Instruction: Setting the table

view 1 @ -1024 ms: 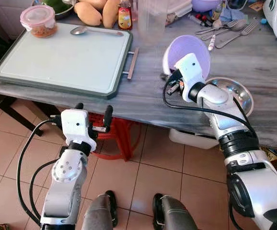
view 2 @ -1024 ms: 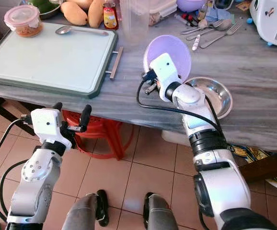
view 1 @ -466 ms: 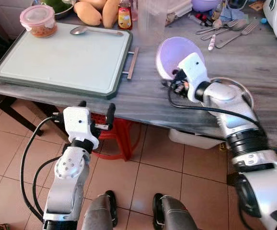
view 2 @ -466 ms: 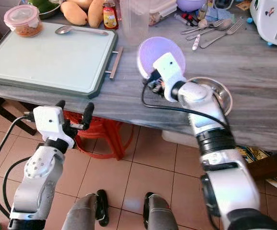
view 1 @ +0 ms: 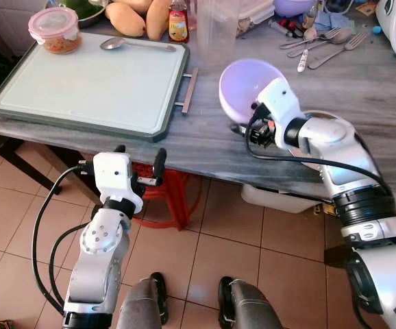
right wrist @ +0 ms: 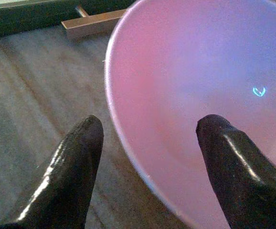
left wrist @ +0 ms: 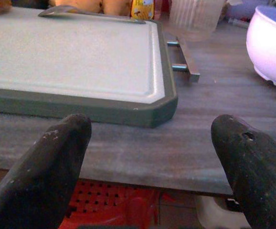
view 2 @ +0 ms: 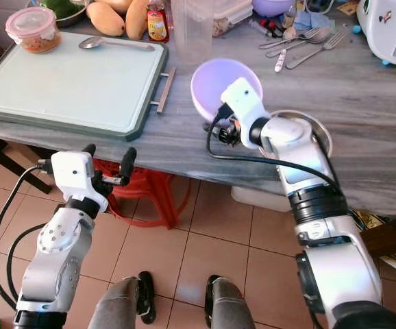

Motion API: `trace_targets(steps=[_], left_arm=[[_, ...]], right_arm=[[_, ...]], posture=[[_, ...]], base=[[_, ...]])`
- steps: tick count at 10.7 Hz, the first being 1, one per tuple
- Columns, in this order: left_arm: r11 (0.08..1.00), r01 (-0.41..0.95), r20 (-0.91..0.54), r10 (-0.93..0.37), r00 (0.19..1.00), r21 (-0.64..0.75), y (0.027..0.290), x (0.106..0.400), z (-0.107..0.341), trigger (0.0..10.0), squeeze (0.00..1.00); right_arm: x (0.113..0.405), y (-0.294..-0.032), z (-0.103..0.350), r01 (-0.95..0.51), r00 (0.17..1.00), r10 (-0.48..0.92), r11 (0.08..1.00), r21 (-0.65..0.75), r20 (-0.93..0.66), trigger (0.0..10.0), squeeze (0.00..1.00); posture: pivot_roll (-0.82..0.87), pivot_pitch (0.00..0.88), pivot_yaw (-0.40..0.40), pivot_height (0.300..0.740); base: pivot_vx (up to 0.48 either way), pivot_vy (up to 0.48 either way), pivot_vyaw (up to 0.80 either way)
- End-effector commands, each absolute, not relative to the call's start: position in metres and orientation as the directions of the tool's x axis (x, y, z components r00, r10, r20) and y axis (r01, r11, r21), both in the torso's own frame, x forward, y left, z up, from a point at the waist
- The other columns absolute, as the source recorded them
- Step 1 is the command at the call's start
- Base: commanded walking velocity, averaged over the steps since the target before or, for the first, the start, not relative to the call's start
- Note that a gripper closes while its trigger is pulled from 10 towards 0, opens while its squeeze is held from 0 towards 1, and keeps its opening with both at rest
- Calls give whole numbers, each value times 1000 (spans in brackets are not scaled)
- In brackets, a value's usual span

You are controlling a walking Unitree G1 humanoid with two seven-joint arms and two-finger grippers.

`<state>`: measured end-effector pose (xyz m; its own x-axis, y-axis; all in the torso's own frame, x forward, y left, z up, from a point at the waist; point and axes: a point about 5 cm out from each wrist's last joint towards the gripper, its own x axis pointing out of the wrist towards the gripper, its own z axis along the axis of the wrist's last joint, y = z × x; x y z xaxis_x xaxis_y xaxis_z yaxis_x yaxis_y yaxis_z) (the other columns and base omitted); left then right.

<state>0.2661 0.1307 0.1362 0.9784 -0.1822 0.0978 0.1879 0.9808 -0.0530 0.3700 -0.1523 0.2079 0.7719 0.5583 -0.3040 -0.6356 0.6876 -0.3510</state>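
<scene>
A lilac bowl rests nearly upright on the grey table, right of the green-rimmed tray. My right gripper is open at the bowl's near rim. In the right wrist view one finger stands outside the bowl and the other over its inside, neither pressing the wall. My left gripper is open and empty, held at the table's front edge with the tray corner in front of it. On the tray lie a spoon and a lidded food container.
A steel bowl lies under my right forearm. Forks and spoons lie at the back right, with a clear plastic cup behind the bowl. Mangoes and a bottle stand at the back. A red stool stands under the table.
The lilac bowl has gone from tipped up on its edge to nearly upright on the table, a little further left. My right wrist turned with it. The left arm stays still.
</scene>
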Motion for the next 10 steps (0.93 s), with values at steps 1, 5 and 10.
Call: trace_targets(steps=[1, 5, 10], left_arm=[[978, 202, 78, -197, 977, -56, 129, 266, 132, 10000, 0], [976, 209, 83, -204, 975, -58, 128, 269, 132, 10000, 0], [975, 211, 95, -205, 974, -63, 125, 273, 133, 10000, 0]], right_arm=[[369, -156, 215, -631, 776, 556, 684, -366, -299, 10000, 1000], [371, -162, 237, -571, 820, 528, 724, -387, -221, 10000, 1000], [370, -160, 251, -539, 838, 536, 780, -317, -106, 10000, 0]], posture=[[-12, 209, 12, 740], [-15, 195, 11, 740], [-26, 185, 8, 740]], base=[[0, 0, 0], [0, 0, 0], [0, 0, 0]])
